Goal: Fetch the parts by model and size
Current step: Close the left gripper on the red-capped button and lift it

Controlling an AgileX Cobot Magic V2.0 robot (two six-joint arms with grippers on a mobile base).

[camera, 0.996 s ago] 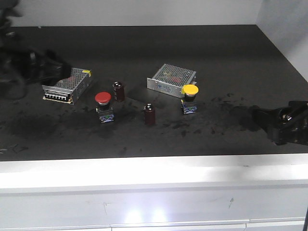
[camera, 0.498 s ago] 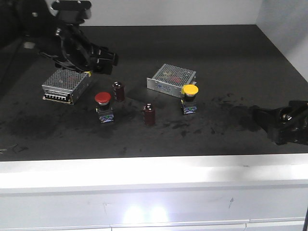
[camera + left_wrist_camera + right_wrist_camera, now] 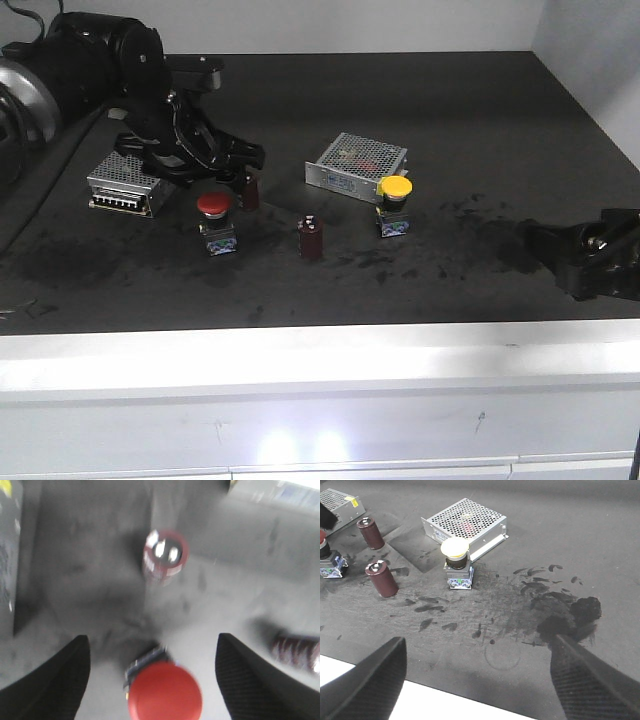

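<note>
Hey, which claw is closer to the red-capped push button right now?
Left. The left claw hangs open just behind and above the red-capped push button, fingers either side of it. The right claw sits open far to the right, past the yellow-capped button.

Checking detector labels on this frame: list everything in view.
red-capped push-button: 1, red cap, dark base, left of centre
yellow-capped push-button: 1, yellow cap, dark base, right of centre, in front of a mesh box
mesh-topped boxes: 2, silver, one far left, one centre back
cylinders: 2, dark red, one behind the red button, one centre front
table: 1, black, scuffed
left gripper: open, close behind the red button
right gripper: open, empty, front right
</note>
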